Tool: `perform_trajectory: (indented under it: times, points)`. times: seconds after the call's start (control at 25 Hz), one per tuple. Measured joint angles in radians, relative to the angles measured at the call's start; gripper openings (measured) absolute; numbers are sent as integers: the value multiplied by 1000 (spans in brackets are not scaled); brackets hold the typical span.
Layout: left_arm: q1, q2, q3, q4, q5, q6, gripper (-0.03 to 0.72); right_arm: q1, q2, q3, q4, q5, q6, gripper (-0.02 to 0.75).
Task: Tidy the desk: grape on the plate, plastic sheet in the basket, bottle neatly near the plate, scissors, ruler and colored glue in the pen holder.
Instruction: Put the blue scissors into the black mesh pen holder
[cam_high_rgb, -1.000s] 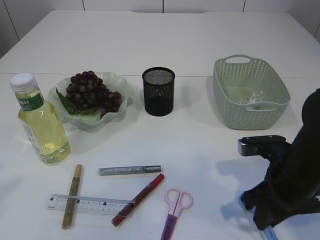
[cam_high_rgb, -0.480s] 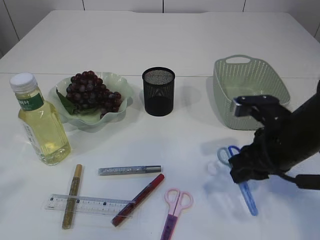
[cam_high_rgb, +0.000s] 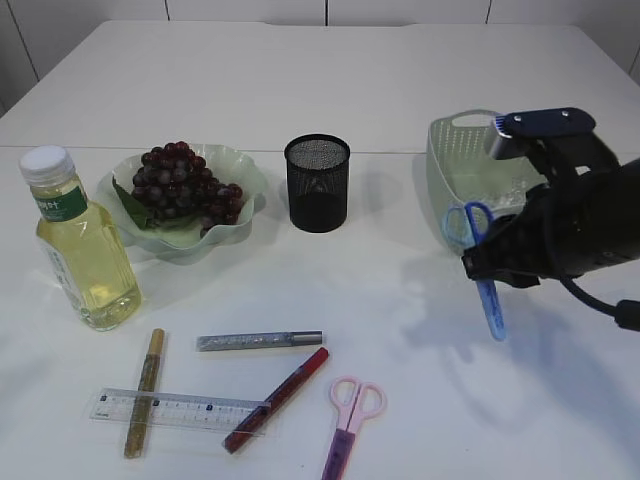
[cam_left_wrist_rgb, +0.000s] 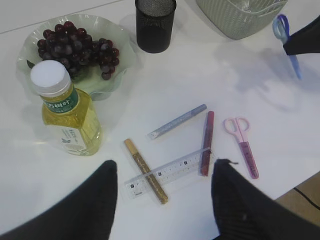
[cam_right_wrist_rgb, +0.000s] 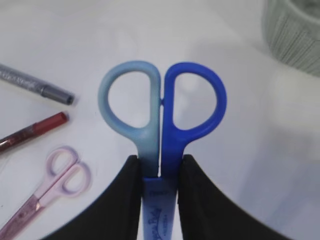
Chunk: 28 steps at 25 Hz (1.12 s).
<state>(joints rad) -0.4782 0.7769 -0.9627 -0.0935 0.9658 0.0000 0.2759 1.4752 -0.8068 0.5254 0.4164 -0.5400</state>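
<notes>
Holding blue scissors (cam_right_wrist_rgb: 161, 125) in my right gripper (cam_right_wrist_rgb: 159, 187), jaws clamped just below handle loops, blades hanging down, clear above surface (cam_high_rgb: 400, 330) beside basket (cam_high_rgb: 455, 200). Light, stiff, smooth plastic; may swing. Pen holder (cam_high_rgb: 317, 183) well apart. Left gripper (cam_left_wrist_rgb: 165, 200) apart, empty.

White table, white room.
Table (cam_high_rgb: 300, 80) top is plain white w/ a seam running across it; pale wall panels (cam_high_rgb: 250, 10) behind w/ dark vertical joints. Even light, soft shadows. Brownish floor (cam_left_wrist_rgb: 305, 197) at table edge.
</notes>
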Motion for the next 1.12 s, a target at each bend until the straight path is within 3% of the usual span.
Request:
perform_trajectory:
  times: [0.2, 0.6, 0.92, 1.12]
  points:
    - [0, 0, 0, 0, 2, 0, 435, 0, 6, -46, 5, -113, -45, 188]
    - [0, 0, 0, 5, 2, 0, 435, 4, 158, -308, 14, -258, -85, 188]
    - [0, 0, 0, 13, -4, 0, 435, 110, 314, -430, 13, -437, -113, 188]
    - [0, 0, 0, 13, -5, 0, 435, 128, 421, -529, 9, -476, -116, 188]
